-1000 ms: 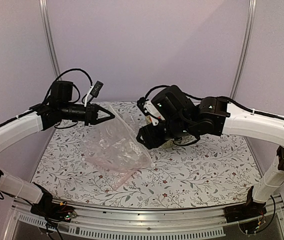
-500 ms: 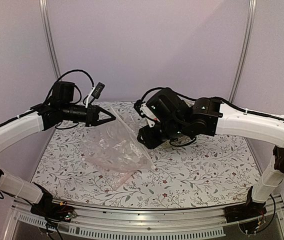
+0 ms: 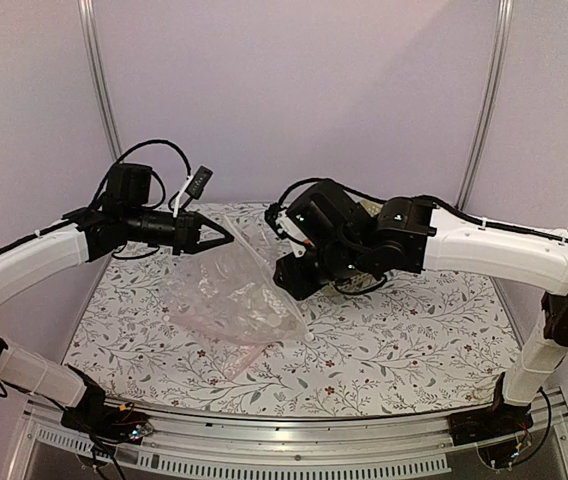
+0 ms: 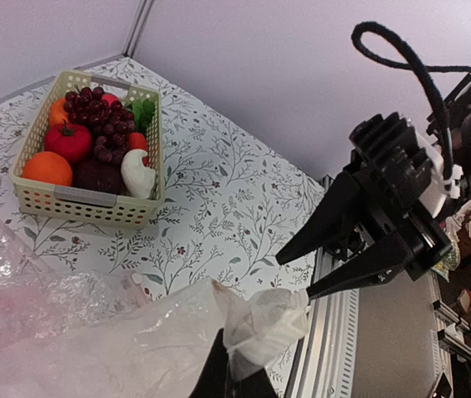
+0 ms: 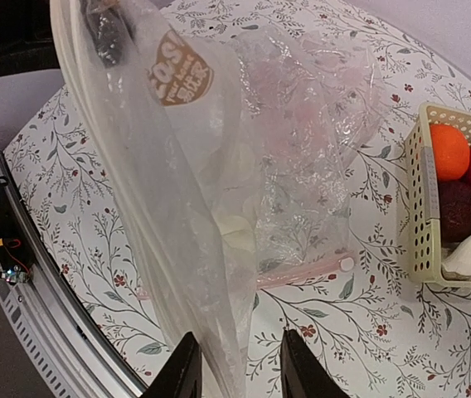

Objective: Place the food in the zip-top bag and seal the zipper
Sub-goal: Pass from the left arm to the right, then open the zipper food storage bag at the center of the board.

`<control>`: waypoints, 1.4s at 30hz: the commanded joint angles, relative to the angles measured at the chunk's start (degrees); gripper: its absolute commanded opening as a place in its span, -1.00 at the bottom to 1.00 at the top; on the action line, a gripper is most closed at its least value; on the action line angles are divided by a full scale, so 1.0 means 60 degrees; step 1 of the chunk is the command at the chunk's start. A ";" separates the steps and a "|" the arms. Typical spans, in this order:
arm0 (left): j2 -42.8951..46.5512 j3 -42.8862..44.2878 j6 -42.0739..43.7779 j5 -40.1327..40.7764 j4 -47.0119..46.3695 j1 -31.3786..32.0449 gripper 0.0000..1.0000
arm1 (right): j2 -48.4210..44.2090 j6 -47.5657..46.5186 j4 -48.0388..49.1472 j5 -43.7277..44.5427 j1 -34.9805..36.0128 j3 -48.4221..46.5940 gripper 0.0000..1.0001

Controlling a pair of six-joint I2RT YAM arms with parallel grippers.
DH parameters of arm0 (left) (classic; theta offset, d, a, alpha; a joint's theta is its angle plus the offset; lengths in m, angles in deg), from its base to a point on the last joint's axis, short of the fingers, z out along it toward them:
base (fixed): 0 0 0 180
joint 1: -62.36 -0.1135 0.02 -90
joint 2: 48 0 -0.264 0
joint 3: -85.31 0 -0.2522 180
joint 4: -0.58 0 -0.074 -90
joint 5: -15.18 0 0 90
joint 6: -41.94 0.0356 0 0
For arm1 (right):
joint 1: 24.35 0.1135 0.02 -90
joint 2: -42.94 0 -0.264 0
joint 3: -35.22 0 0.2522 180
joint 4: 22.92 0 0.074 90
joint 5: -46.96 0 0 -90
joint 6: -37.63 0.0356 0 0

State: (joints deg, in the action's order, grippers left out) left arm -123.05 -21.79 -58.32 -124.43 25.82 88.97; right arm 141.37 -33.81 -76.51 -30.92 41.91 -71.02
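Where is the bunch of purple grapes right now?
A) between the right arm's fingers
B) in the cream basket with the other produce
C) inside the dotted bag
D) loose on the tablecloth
B: the left wrist view shows the grapes lying in the basket among the other fruit, and the zip-top bag holds no food.

Grapes [image 4: 94, 106], red fruit [image 4: 68, 141] in basket [image 4: 86, 197]; dotted bag [image 3: 226, 295] crumpled, corner raised.

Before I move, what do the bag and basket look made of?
Bag: thin clear plastic film, glossy; it wrinkles, catches glare and shows the table through it. Basket: probably rigid cream plastic, matte, with moulded lattice walls.
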 commanded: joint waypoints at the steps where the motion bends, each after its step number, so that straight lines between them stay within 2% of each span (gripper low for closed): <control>1: -0.0128 0.0252 0.0157 -0.0082 0.0114 0.0182 -1.00 | 0.0304 0.0011 -0.0048 0.0144 0.0030 -0.0323 -0.37; 6: -0.0161 0.0252 0.0155 -0.0090 0.0097 0.0241 -1.00 | 0.0435 0.0024 0.0005 0.0156 0.0019 -0.0415 -0.43; 16: -0.0165 0.0317 0.0352 0.0367 0.0384 0.0503 -0.97 | 0.0572 0.0535 0.0159 0.0147 0.0026 -0.0464 -0.83; 22: 0.0265 0.0252 0.0581 0.1519 0.0554 0.0523 -0.10 | 0.0572 0.0930 0.0179 0.0248 -0.0062 -0.0387 -0.99; 24: 0.0628 0.0137 0.0671 0.2250 0.0563 0.0531 0.11 | 0.0547 0.1092 0.0199 0.0251 -0.0166 -0.0303 -1.00; 27: 0.1221 -0.0012 0.0625 0.3649 0.0476 0.0547 0.28 | 0.0467 0.1384 0.0272 0.0238 -0.0338 -0.0144 -1.00; 32: 0.1947 -0.0158 -0.0567 0.5434 -0.0113 0.0734 0.30 | 0.0253 0.1562 0.0438 0.0177 -0.0511 0.0077 -1.00; 42: 0.1689 -0.1067 -0.3851 0.6087 -0.2131 0.2296 0.26 | -0.0083 0.1635 0.1032 -0.0183 -0.0526 0.0415 -1.00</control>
State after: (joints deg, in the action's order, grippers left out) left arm -110.92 -25.29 -71.72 -90.72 19.35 99.33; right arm 143.38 -24.84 -72.88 -31.16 38.87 -69.93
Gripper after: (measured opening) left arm 0.637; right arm 0.006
